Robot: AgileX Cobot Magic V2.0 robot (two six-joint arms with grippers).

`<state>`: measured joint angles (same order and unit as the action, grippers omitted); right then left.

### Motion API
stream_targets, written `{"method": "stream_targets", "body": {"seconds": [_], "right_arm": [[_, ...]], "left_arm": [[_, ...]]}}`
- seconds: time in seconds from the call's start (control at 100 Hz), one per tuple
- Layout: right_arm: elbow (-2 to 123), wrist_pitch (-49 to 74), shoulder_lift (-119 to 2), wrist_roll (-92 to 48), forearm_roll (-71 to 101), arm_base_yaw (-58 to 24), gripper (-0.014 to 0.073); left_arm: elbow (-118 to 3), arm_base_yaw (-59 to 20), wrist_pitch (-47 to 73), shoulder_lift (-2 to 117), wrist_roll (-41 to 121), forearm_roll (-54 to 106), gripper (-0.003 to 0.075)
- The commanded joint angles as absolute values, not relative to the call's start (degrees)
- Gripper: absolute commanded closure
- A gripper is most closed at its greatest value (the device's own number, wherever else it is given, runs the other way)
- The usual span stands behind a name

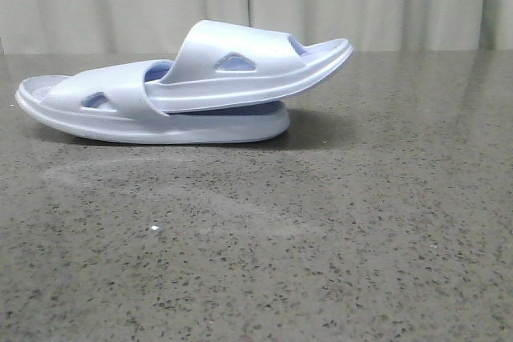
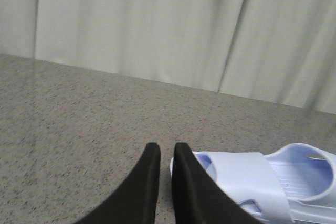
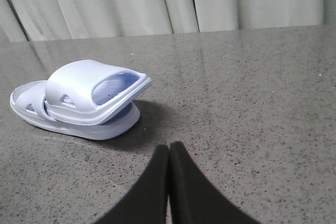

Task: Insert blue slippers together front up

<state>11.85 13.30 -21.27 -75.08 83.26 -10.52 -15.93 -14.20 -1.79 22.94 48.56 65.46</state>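
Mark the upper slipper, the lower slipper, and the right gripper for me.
upper slipper [image 1: 240,58]: front view, on its strap.
lower slipper [image 1: 104,106]: front view, on its strap.
right gripper [image 3: 169,153]: right wrist view, between the closed fingers.

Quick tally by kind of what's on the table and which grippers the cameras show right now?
Blue slippers: 2, the upper slipper tucked under the strap of the lower slipper
Grippers: 2, left gripper and right gripper, both holding nothing
Total: 4
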Motion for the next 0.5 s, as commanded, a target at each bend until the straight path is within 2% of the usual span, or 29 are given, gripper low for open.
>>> {"method": "stream_targets", "body": {"seconds": [0.0, 0.05, 0.12, 0.41, 0.49], "right_arm": [[13.27, 13.21, -21.46, -75.97, 84.57, -10.62, 0.0673], [13.27, 13.21, -21.46, -75.97, 84.57, -10.62, 0.0673], [13.27, 13.21, -21.46, -75.97, 84.57, -10.62, 0.0673], [13.27, 13.21, -21.46, -75.97, 84.57, -10.62, 0.0673], [13.27, 13.20, -21.46, -75.97, 84.57, -10.62, 0.0673]], "left_arm": [[-14.69, -13.37, -4.63, 21.37, 23.61, 37.68, 0.0705], [-12.02, -12.50, -5.02, 19.34, 7.30, 23.17, 0.0705], [-8.79, -10.90, -4.90, 15.93, -3.75, 11.17, 0.0705], [0.80, 0.59, -4.26, 3.31, -4.88, 7.38, 0.0705], [0.68, 1.98, -0.86, 0.97, -4.88, 6.00, 0.0705]]}}
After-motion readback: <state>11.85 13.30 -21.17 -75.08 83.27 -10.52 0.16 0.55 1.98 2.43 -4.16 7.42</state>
